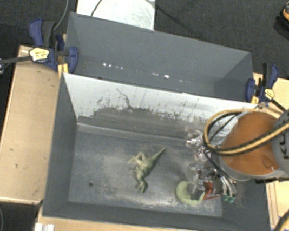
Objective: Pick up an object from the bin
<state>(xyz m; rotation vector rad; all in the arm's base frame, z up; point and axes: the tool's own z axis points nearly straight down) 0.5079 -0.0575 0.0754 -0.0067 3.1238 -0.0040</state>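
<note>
While one green toy dinosaur (144,168) lies at the middle of the bin (94,186) floor, one pale green rounded thing (183,194) sits apart to its right near the front wall, with the gripper (198,190) down over its right edge; whether wide or narrow, I cannot tell.

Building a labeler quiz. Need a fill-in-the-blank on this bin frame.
1. In the camera view, the green dinosaur toy lies to the ____ of the gripper.
2. The gripper is down over a pale ____ rounded thing at the right of the bin.
3. The cover on the arm's wrist is ____.

Missing words: left; green; orange.
</note>
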